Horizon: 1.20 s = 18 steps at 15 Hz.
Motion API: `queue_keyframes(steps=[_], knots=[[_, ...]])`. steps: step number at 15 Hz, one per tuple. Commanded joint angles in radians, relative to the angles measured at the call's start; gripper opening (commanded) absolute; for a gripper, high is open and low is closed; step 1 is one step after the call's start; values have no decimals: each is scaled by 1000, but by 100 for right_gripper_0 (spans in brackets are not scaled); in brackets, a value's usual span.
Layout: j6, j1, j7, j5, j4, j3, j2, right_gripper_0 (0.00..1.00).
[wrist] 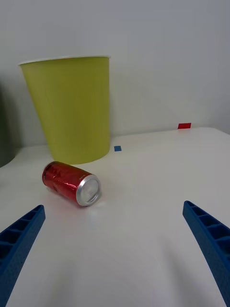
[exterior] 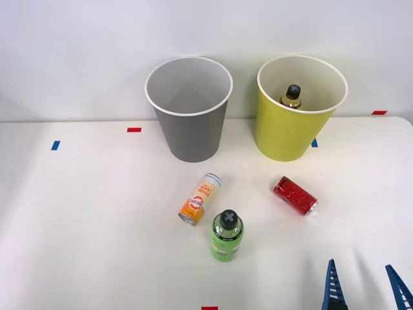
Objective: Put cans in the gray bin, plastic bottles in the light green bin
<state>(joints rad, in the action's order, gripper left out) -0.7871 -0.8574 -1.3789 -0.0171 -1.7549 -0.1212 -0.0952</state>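
The red can [wrist: 72, 183] lies on its side on the white worktop [wrist: 143, 230], just in front of the light green bin [wrist: 69, 108]; I think it is light, shiny and slippery, and it may roll, so I would pinch it across its round middle. My tool [wrist: 115, 249] is spread wide and holds nothing. The front view also shows me the gray bin [exterior: 189, 110], the orange can [exterior: 201, 199], the green bottle [exterior: 227, 236], and the yellow bottle [exterior: 292, 97] already inside the green bin.

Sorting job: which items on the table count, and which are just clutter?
Job items:
gray bin
light green bin, yellow bottle already inside
orange-and-white can, lying down
red can, lying down
green bottle
right gripper, open, empty

Just lying about:
red tape marks
blue tape marks
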Motion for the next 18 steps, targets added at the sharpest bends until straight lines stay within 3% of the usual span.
queue_keyframes(steps=[1,18], knots=[[0,0,0,0,0,0,0,100],[0,0,0,0,0,0,0,100]])
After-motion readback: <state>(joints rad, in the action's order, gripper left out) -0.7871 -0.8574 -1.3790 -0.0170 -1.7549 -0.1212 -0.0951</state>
